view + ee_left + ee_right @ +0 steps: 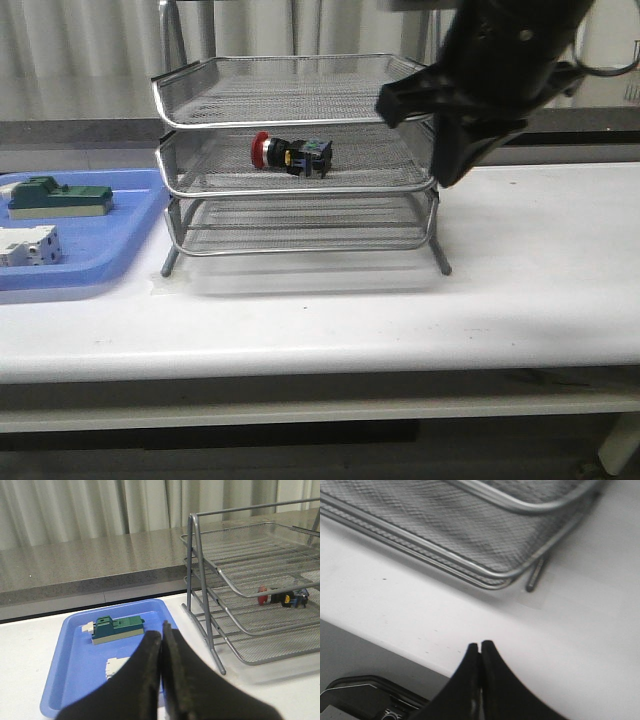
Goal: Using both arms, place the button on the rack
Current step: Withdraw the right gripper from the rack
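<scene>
Button (291, 154) is lying on the rack's (300, 135) middle shelf.
I'm seeing both the left gripper (162, 645) and the right gripper (480, 652) pressed together, holding nothing.

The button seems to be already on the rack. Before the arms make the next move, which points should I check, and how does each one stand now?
1. Button lies on the middle shelf of the rack: ok.
2. Button well inside the shelf rim, on its side: ok.
3. Right claw shut and holding nothing, over the bare table: ok.
4. Left claw shut and holding nothing, above the blue tray: ok.
5. Right arm free of the rack's right corner: cannot tell, they overlap in the front view.
</scene>
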Controlling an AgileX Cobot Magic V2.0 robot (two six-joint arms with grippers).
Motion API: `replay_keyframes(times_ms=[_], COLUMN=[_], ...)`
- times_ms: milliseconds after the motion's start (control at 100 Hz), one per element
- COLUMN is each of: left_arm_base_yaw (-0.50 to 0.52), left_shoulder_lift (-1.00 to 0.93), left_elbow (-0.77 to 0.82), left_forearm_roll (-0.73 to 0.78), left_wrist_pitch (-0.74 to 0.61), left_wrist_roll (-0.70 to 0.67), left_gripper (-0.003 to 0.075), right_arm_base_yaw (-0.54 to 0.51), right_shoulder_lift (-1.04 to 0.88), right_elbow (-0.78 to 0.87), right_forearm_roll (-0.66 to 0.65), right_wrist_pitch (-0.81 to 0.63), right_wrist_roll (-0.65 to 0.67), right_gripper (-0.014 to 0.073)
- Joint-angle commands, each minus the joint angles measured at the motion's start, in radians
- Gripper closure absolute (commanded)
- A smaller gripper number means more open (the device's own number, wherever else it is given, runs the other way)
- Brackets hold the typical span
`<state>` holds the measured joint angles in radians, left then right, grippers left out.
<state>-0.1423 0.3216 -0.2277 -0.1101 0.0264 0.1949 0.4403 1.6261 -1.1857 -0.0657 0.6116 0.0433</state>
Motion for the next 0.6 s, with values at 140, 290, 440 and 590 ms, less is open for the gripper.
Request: replay_keyframes(times_ms=[140, 290, 440, 590], left_arm_base_yaw=[0.003, 0.003, 0.003, 0.003], left_shoulder_lift=[0.006, 0.006, 0.006, 0.006], left_elbow=[-0.027, -0.027, -0.027, -0.027], left_forearm_roll=[-0.009, -0.009, -0.009, -0.009], left_wrist_pitch=[-0.089, -0.089, -0.089, -0.089], left_wrist_roll=[-0.01, -0.01, -0.01, -0.01], left_gripper=[0.0716, 0.0716, 0.0716, 0.0716], right_arm_base_yaw=[-0.108, -0.186, -0.263, -0.315], right_shoulder_lift=[-0.261, -0.413, -0.58, -0.749], right_elbow=[0.145, 0.256, 0.36, 0.443], right_forearm_roll=[-0.046, -0.046, -0.047, -0.047], right_wrist_pitch=[-0.087, -0.125, -0.152, -0.196], right_wrist_roll=[0.03, 0.038, 0.045, 0.046], right_gripper=[0.0651, 0.0651, 0.0651, 0.0651])
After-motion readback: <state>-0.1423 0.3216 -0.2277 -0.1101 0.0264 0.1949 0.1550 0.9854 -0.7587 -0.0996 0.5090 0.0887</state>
